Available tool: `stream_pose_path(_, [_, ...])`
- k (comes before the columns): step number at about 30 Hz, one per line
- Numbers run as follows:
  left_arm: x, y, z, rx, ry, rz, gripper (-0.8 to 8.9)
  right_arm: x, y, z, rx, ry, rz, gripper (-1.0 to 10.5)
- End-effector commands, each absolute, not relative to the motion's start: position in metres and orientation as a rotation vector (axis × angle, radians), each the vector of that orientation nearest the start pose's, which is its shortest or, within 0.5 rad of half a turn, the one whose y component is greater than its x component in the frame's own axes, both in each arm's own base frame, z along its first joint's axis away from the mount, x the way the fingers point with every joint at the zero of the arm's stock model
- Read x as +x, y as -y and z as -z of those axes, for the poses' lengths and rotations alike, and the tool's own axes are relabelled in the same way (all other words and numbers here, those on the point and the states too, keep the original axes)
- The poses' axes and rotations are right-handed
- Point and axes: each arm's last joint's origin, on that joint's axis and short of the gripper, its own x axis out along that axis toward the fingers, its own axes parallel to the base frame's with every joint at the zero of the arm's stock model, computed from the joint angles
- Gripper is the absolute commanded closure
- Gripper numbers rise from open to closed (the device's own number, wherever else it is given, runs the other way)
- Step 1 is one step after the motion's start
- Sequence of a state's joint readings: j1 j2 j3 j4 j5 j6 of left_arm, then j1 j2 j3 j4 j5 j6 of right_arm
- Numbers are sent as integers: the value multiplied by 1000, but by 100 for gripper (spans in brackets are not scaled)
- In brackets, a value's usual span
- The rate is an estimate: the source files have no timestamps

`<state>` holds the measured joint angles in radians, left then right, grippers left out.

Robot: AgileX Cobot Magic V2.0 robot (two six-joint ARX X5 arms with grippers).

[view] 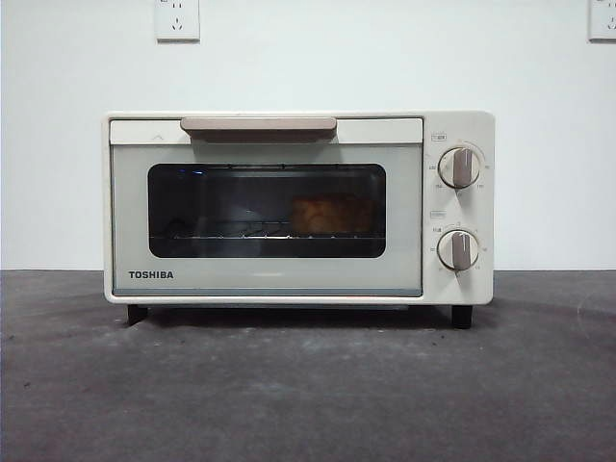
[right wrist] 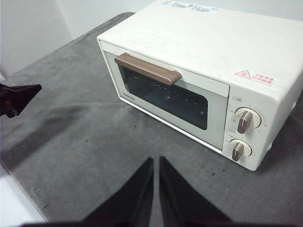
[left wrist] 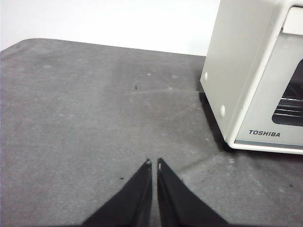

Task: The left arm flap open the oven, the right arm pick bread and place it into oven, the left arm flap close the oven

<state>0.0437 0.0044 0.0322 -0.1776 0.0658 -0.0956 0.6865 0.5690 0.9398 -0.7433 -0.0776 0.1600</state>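
Toshiba toaster oven (view: pixel 298 207) w/ door shut, bread (view: pixel 332 215) on rack behind window (front view only); wrist views: left gripper (left wrist: pixel 153 164) and right gripper (right wrist: pixel 156 160) w/ jaws nearly together, holding nothing, above grey mat (left wrist: pixel 85 118), apart from oven.

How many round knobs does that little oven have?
2, both on the oven's right-hand panel beside the glass door: the upper knob and the lower knob directly beneath it. None seem hidden.

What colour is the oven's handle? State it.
Tan-pink; the handle on the oven shows best in the front view.
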Motion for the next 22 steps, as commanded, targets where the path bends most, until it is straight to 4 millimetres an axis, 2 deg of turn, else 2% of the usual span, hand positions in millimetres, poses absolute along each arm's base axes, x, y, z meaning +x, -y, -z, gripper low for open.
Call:
stream_pose_path(1, [96,-3,-150,-101,-176,7,786,70,-61,-361,32,-395,-737,929])
stream_pose_path(17, [96,-3,-150,-101,-176,7,786,70,-61,-361,34,-389,-737,929])
stream_pose_path(22, [96,-3,-150,-101,-177,7,786,73,-49,-359,75,-348,-644,929])
